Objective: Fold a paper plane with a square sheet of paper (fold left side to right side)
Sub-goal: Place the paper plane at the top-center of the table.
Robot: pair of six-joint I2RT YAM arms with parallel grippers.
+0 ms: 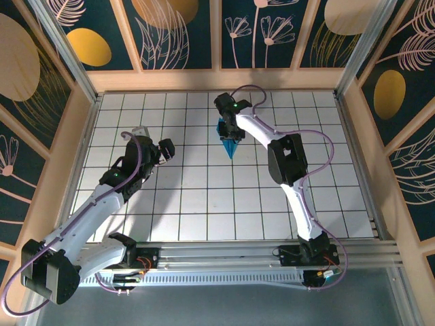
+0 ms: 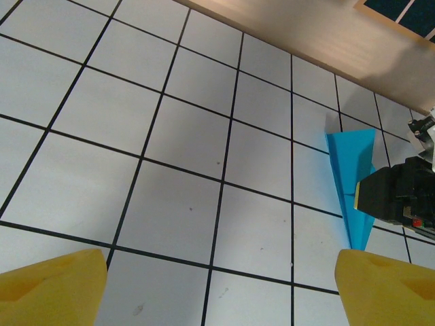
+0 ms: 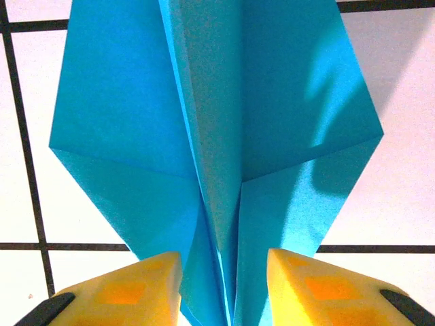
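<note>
Currently we see the right gripper point(image 3: 223, 272), arm arched forward, part-closed astride the creased, pointed cyan paper plane point(image 3: 217, 122), grip unclear; the left gripper point(image 2: 221, 285) hovers wide, empty.

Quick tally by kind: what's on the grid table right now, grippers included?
Cyan paper plane: 1
Grippers: 2 (left gripper, right gripper)
White grid table: 1
Total: 4
</note>
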